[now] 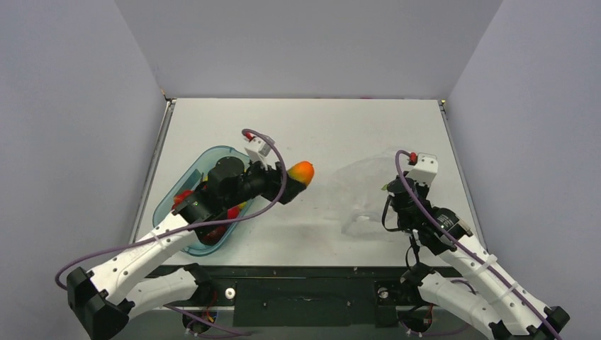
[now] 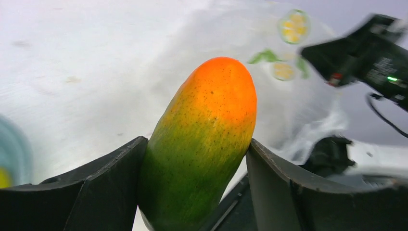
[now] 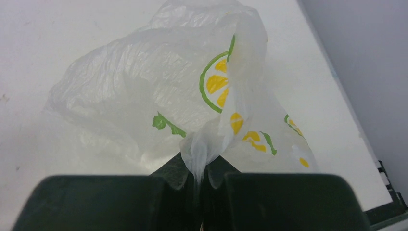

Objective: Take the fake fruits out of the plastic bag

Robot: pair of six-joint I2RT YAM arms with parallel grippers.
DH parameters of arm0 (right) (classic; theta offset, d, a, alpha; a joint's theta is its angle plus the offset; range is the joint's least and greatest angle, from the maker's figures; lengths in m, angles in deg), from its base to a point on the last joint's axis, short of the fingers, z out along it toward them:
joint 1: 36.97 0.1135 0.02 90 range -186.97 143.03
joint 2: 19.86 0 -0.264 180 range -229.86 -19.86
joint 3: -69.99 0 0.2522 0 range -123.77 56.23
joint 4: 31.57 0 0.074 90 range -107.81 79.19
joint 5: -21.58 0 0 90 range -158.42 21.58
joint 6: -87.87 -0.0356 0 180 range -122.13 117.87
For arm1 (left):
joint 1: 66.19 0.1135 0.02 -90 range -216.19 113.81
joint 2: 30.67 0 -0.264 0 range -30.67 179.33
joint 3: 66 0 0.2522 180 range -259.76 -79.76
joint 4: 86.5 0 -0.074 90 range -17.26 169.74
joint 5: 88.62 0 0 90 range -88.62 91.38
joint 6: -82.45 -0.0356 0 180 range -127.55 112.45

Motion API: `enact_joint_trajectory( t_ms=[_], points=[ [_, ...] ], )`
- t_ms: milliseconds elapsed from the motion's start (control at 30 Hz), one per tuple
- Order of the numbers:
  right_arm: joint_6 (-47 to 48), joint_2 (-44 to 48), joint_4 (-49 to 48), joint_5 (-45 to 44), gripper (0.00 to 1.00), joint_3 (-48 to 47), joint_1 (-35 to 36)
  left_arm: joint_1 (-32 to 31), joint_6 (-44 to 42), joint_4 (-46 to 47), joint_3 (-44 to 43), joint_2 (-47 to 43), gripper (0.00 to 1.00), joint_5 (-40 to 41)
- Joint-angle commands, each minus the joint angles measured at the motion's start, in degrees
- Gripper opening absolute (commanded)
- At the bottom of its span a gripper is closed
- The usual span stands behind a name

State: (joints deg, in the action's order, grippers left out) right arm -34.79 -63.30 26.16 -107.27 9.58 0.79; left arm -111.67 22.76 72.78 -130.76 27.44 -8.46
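An orange-green mango [image 2: 207, 139], one of the fake fruits, stands between the two fingers [image 2: 110, 178] of my left gripper [image 2: 195, 144], which is shut on it. From above, the mango [image 1: 301, 172] sticks out of the left gripper [image 1: 289, 184] just right of the tray. The thin whitish plastic bag [image 3: 159, 86] with a green-yellow print hangs from my right gripper over the table. A pinched fold of the bag runs into my right gripper [image 3: 202, 168], which is shut on it. In the top view the bag [image 1: 358, 195] lies left of the right gripper [image 1: 392, 190].
A translucent teal tray [image 1: 212, 150] sits at the left under my left arm. Red fruits [image 1: 183, 198] and a yellow piece show in it. Grey walls enclose the white table [image 1: 340, 127] on three sides.
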Motion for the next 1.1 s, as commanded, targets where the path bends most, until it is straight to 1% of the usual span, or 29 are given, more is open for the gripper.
enact_joint_trajectory(
  t_ms=[0,33,67,100,167,233,300,333,400,433,500,567,600,633,667,700,733,767,800,833,867,900,933,967,1000,1067],
  points=[
    [-0.35,-0.50,1.75,-9.88,0.00,-4.48,-5.39,7.08,-4.97,-15.12,-2.05,-4.36,0.08,13.30],
    [-0.01,-1.03,2.07,-10.69,0.00,-4.71,-6.41,8.26,-5.19,-18.16,-1.83,-5.23,0.08,17.21],
    [0.68,-1.34,2.26,-11.05,0.00,-5.12,-8.59,10.37,-5.13,-20.85,-1.69,-5.56,0.08,19.33],
    [1.11,-1.83,2.39,-11.51,0.00,-5.25,-10.54,11.49,-4.92,-22.02,-1.33,-6.17,0.08,23.51],
    [2.60,-2.69,2.33,-11.82,0.00,-5.43,-13.05,14.78,-4.80,-23.92,-0.07,-7.00,0.08,28.60],
    [2.94,-3.21,2.23,-11.77,0.00,-5.53,-14.00,19.02,-5.10,-23.87,1.55,-7.52,0.08,29.94],
    [2.96,-3.52,2.17,-10.62,0.00,-5.67,-14.18,21.71,-5.37,-22.34,3.56,-7.40,0.10,30.27],
    [3.13,-3.57,2.07,-9.97,0.05,-5.74,-14.19,22.52,-5.33,-20.80,4.12,-6.85,0.11,30.08],
    [3.98,-3.71,1.86,-7.55,0.10,-5.99,-14.19,24.53,-5.90,-17.99,5.96,-5.31,0.17,27.93],
    [4.64,-3.69,1.84,-5.66,0.11,-6.13,-14.20,25.32,-6.33,-16.85,6.29,-4.73,0.21,25.97],
    [5.81,-3.57,1.83,-2.06,0.15,-6.50,-14.20,25.72,-8.02,-14.04,6.76,-2.55,0.26,24.52],
    [6.35,-3.09,1.87,1.43,0.21,-6.85,-14.20,26.04,-8.29,-13.09,6.22,0.30,0.28,24.58],
    [6.50,-2.64,1.95,3.59,0.25,-7.04,-14.25,26.13,-7.64,-12.93,5.77,2.11,0.28,24.60],
    [6.66,-2.45,2.02,4.56,0.28,-7.13,-14.15,26.25,-7.24,-12.69,5.67,2.90,0.27,24.01],
    [6.83,-1.91,2.07,6.31,0.34,-7.27,-14.13,26.28,-6.72,-11.82,5.72,4.17,0.27,22.46],
    [7.27,-1.61,2.08,6.98,0.38,-7.38,-14.08,26.30,-6.51,-11.22,5.86,4.80,0.27,21.47],
    [7.48,-0.91,2.04,8.01,0.44,-7.61,-14.05,26.31,-6.10,-10.28,6.19,5.81,0.29,19.78],
    [7.74,-0.66,2.07,8.36,0.52,-7.94,-14.01,26.31,-5.90,-10.01,6.32,6.28,0.35,19.12],
    [7.90,-0.02,2.19,8.99,0.55,-8.19,-14.02,26.31,-5.57,-9.92,6.48,7.21,0.39,18.12],
    [8.37,0.40,2.19,9.11,0.60,-8.61,-14.03,26.31,-5.46,-10.00,6.50,7.60,0.46,17.81],
    [8.65,1.15,2.31,9.29,0.63,-8.88,-14.03,26.31,-5.26,-10.29,6.63,8.22,0.55,17.59],
    [9.24,1.51,2.29,9.48,0.67,-9.35,-13.98,26.36,-5.22,-10.45,6.71,8.45,0.60,17.59],
    [9.53,2.11,2.38,9.62,0.68,-9.65,-14.02,26.38,-5.18,-10.58,6.75,8.79,0.68,17.74],
    [10.09,2.34,2.45,9.56,0.72,-10.20,-13.98,26.44,-5.17,-11.05,6.69,8.91,0.73,17.88],
    [10.61,2.73,2.60,9.53,0.73,-10.51,-13.97,26.48,-5.24,-11.27,6.44,8.94,0.79,17.98],
    [11.47,3.24,3.11,9.46,0.76,-11.56,-14.02,26.49,-5.32,-12.29,5.74,8.69,0.84,17.91]
  ],
)
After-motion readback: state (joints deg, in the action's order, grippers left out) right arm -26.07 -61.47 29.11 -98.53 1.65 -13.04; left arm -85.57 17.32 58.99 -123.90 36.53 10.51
